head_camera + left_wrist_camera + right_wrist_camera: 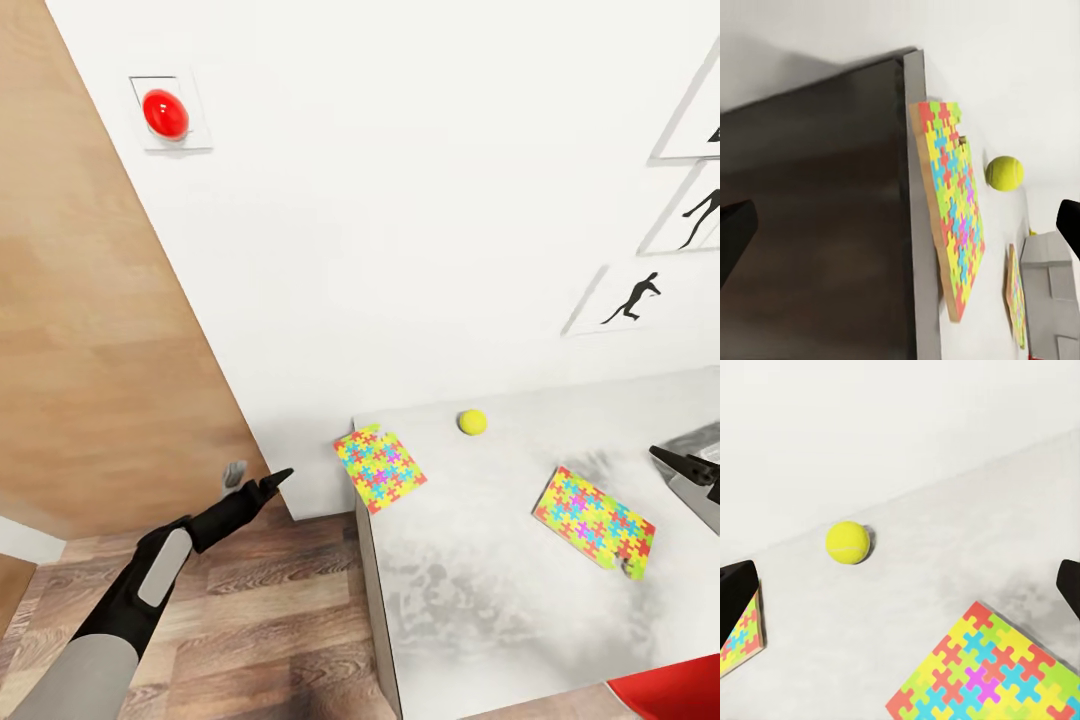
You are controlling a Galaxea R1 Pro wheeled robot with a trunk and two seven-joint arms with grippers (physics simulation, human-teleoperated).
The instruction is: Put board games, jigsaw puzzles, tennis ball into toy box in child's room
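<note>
The tennis ball (473,422) lies on the pale counter (480,620) near the wall, between the two jigsaw puzzles. One puzzle (379,468) sits at the counter's corner with its edge a little past the rim; the other puzzle (594,522) lies further toward the robot's right.

The left claw (275,481) hangs off the counter, over the wooden floor (270,620), released and holding nothing. The right claw (690,467) is over the counter's right part, also released and empty.

The risks, as I judge them: the corner puzzle could slide off to the floor if a claw pushes it sideways, because thin sheets are hard to pinch. The ball can roll away if it is touched before the fingers close.

No brand, label or readable writing appears; the wall pictures (690,215) carry only black figures.
</note>
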